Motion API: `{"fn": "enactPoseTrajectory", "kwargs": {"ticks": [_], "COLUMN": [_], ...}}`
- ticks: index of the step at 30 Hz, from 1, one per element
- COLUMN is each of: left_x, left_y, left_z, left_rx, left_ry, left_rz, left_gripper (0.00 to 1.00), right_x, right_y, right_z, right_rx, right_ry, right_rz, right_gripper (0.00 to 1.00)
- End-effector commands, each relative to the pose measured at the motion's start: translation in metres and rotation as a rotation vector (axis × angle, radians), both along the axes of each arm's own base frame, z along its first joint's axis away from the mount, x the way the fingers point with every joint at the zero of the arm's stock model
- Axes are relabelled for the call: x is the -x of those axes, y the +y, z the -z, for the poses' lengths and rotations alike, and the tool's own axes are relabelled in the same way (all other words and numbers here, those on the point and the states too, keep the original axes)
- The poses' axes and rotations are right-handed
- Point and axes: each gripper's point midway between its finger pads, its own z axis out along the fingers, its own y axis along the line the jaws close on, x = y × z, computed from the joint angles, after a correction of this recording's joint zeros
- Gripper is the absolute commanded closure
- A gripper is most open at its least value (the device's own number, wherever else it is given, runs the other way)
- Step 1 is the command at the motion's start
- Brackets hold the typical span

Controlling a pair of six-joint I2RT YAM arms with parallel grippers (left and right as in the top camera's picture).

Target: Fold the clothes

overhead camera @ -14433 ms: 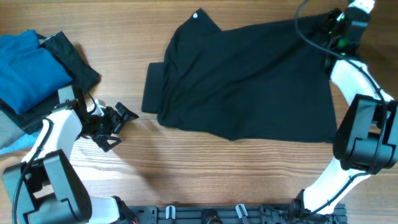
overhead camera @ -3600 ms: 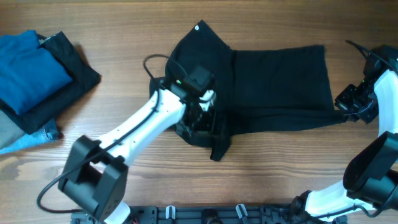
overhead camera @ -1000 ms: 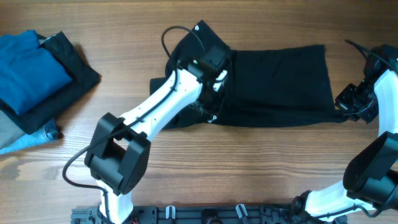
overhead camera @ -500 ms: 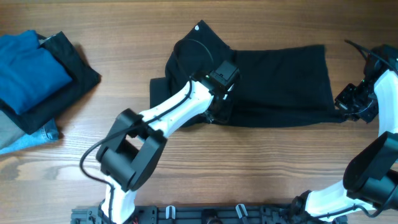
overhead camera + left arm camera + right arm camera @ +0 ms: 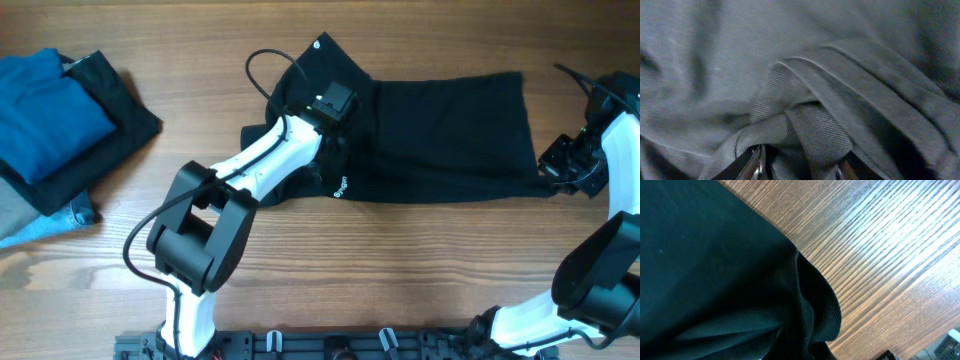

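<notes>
The clothes point(image 5: 440, 125), one black garment, lie spread across the far middle of the table. A white logo point(image 5: 318, 45) sits at the garment's far left corner and white lettering point(image 5: 340, 185) near its front edge. My left gripper point(image 5: 335, 140) is down on the garment's left part. In the left wrist view my left gripper point(image 5: 799, 169) is part open at a bunched fold of the clothes point(image 5: 810, 130). My right gripper point(image 5: 553, 165) is shut on the garment's front right corner, and in the right wrist view the clothes point(image 5: 715, 280) run down into its hidden jaws.
A bright blue folded garment point(image 5: 45, 115) lies on a plain black folded cloth point(image 5: 120, 110) at the far left, with grey and denim pieces point(image 5: 40, 215) under them. The left arm's cable point(image 5: 262, 65) loops over the garment's left edge. Bare wood point(image 5: 880, 245) lies beside the right corner.
My left gripper swung right and toward the front, then back left and farther away, ending on the fabric. The right arm has moved toward the front and down.
</notes>
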Motion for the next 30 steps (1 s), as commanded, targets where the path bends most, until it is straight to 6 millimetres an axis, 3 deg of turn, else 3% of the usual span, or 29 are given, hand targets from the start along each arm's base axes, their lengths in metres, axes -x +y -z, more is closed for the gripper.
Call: {"fn": "enactPoseTrajectory", "kwargs": {"ticks": [1, 10, 17, 23, 27, 30], "left_x": [-0.003, -0.010, -0.009, -0.004, 0.000, 0.000], "left_y": [0.004, -0.011, -0.011, -0.007, -0.002, 0.007], "left_z": [0.004, 0.001, 0.001, 0.003, 0.001, -0.012], "left_rx": [-0.012, 0.047, 0.046, 0.029, 0.016, 0.019], "left_ry": [-0.011, -0.037, -0.037, -0.014, 0.004, 0.001], "left_rz": [-0.028, -0.014, -0.014, -0.012, -0.014, -0.031], "left_gripper": [0.55, 0.55, 0.83, 0.96, 0.96, 0.96], "right_x": [-0.006, -0.006, -0.006, -0.006, -0.006, -0.006], "right_y": [-0.004, -0.004, -0.004, -0.004, -0.004, -0.004], "right_z": [-0.007, -0.007, -0.007, -0.007, -0.007, -0.007], "right_rx": [0.010, 0.011, 0.011, 0.012, 0.012, 0.012], "right_ry": [-0.025, -0.026, -0.027, -0.027, -0.028, -0.028], "right_rz": [-0.005, -0.006, -0.006, -0.006, -0.006, -0.006], "right_gripper": [0.93, 0.92, 0.92, 0.92, 0.92, 0.91]}}
